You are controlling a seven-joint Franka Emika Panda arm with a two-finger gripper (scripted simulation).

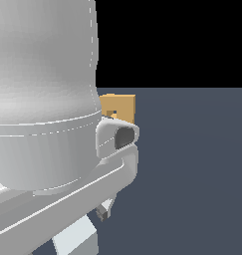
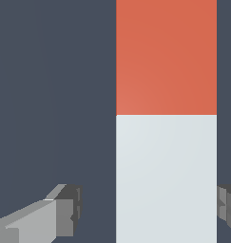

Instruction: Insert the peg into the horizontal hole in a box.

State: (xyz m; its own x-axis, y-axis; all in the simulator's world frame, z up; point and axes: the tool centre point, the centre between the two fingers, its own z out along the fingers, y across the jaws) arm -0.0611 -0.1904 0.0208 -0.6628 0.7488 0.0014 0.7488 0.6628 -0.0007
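The peg [image 2: 166, 121] is showing in the wrist view as a broad square-section bar, one part orange-red and the other white to light grey, the two colours meeting at a straight, sharp line. It is lying flat on the dark grey counter [image 2: 50, 95], and both its ends are running out of frame. In the exterior view only a pale piece of it [image 1: 77, 239] is appearing beneath the arm.

The box [image 1: 121, 105] is sitting upright on the counter, tan-orange, largely hidden behind the arm. The hole [image 1: 113, 115] is showing as a small dark opening in its visible face, partly covered.
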